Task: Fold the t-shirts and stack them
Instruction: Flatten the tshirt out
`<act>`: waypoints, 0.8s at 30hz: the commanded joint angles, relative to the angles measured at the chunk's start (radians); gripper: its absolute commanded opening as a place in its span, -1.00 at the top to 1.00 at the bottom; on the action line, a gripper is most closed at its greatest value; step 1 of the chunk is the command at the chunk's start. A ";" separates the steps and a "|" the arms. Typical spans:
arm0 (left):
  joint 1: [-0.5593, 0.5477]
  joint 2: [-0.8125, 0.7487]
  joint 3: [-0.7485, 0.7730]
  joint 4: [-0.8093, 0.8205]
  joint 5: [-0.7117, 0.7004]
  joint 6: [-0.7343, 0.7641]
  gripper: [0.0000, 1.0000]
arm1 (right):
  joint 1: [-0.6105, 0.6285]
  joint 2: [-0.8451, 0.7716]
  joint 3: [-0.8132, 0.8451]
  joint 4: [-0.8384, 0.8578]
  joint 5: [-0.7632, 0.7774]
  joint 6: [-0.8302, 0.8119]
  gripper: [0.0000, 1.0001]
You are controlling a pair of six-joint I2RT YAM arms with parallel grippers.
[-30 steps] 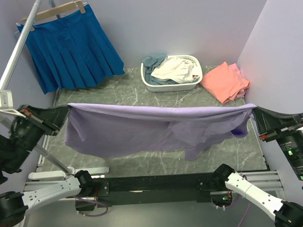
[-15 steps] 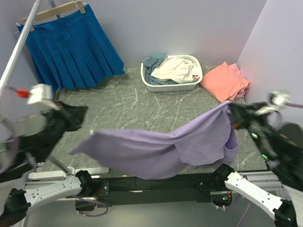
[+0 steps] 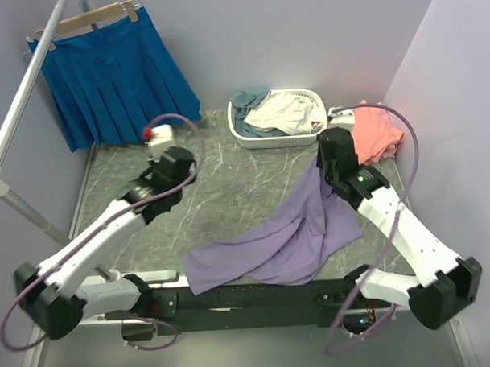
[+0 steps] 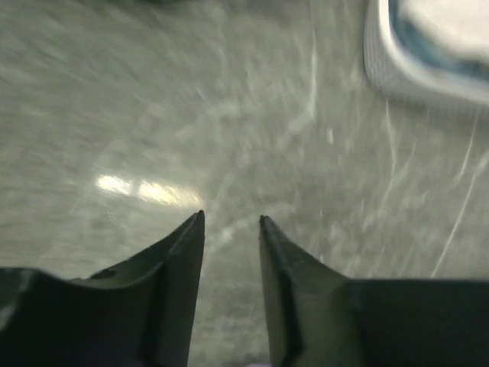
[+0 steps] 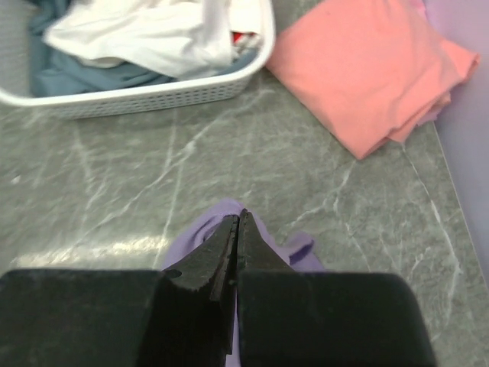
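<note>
- Top view: the right end effector pinches the purple tee, which trails crumpled toward 7 o'clock across the counter. The basket at 12 o'clock holds a white tee and a grey-blue tee. Folded coral tees lie at 2 o'clock.
- Left wrist: the left end effector is released, its fingers slightly parted over the counter.
- Right wrist: the fingers are clenched on purple cloth.

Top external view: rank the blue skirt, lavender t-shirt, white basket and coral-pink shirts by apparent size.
1 and 2. blue skirt and lavender t-shirt: too close to rank, and the tee lies crumpled.
3. white basket.
4. coral-pink shirts: partly hidden, so their place below the basket is unsure.
</note>
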 commanded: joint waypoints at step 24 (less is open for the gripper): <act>-0.086 0.321 -0.166 -0.101 0.776 0.162 -0.97 | -0.118 0.080 0.035 0.085 -0.252 0.018 1.00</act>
